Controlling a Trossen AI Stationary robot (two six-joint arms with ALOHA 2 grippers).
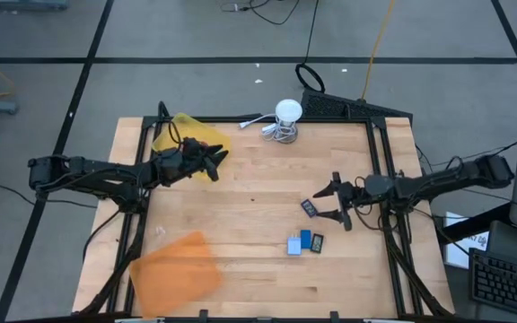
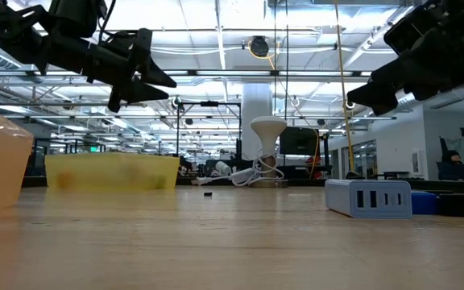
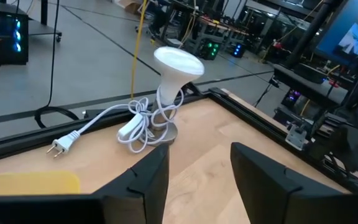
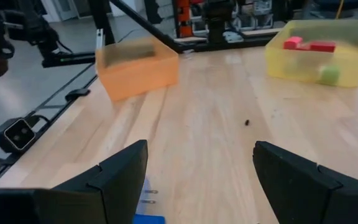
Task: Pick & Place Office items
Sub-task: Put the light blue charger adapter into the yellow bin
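My left gripper (image 1: 215, 162), fingers apart and empty, hovers beside the yellow tray (image 1: 185, 133) in the upper left, which I judge already holds red pieces (image 4: 308, 45). My right gripper (image 1: 337, 203) hangs spread above the dark item (image 1: 310, 208) right of centre. Three more items (image 1: 303, 243) wait below it; the orange tray (image 1: 176, 266) looks unused.

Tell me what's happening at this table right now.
Neither arm holds anything. The left hand, open, hovers by the yellow tray, which already contains red pieces. The right hand, open, hangs above the small blue and dark items lying on the wood. The orange tray sits at the near left.
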